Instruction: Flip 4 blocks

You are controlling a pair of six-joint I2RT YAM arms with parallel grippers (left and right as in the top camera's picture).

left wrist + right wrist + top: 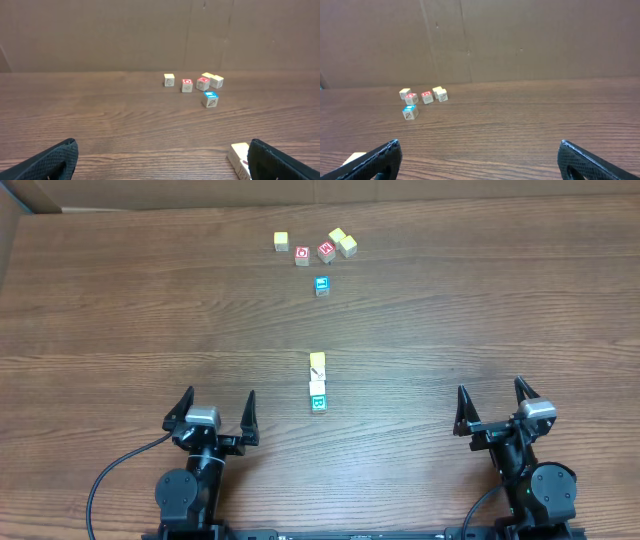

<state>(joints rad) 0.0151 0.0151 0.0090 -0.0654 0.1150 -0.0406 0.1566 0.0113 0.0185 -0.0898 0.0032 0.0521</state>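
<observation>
Closest to the lens, at the lower left of the overhead frame, the left gripper (220,400) sits well above the tabletop (120,310), its jaws spread wide with nothing between them. In its own wrist view the two dark fingers (47,162) fill the bottom corners. One of the blocks (239,154) pokes out pale from behind the right-hand finger at the lower right edge.

From overhead, the blocks (318,388) lie in the middle of the frame, a little above the line of the two grippers, between them and well apart from each. They form a short row running up and down the frame, touching one another. A yellow top with a dark diagonal mark is at the upper end, a cream face sits below it, and a face with green print is at the lower end. How many cubes make up the row is hard to read from above.

At the top centre, well apart from the row, a blue-printed cube (322,284) stands alone. Just above it is a loose cluster: a yellow cube (281,241) at the left, two red-printed cubes (302,255), and two pale cubes (347,246) touching at the right.

At the lower right, the right gripper (491,395) mirrors the left, jaws wide and empty. Its wrist view shows a pale block edge at the lower left, behind the finger.
</observation>
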